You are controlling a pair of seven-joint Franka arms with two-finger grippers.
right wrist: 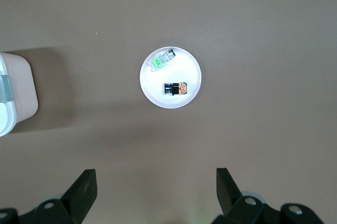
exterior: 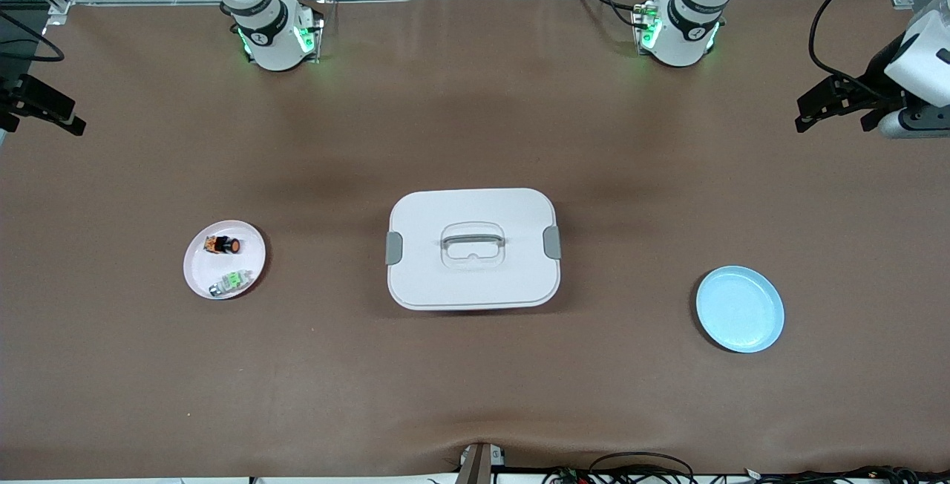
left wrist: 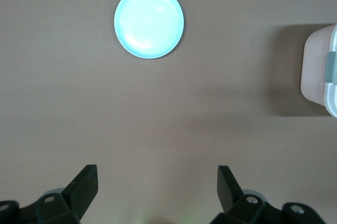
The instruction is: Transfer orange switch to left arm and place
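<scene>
Start position: both arms parked high, pick-up of the orange switch not yet begun.

The right gripper (right wrist: 152, 192) hangs over bare table near the pink plate (exterior: 194, 270), jaws apart and empty; the left gripper (left wrist: 158, 190) waits likewise near the blue plate (exterior: 764, 328). The orange switch (exterior: 223, 245), a small black cylinder with an orange cap, apparently lies on its side on the pink plate beside the green switch (exterior: 231, 282). The right gripper should descend squarely over it, then carry it clear of the box (exterior: 473, 248).
</scene>
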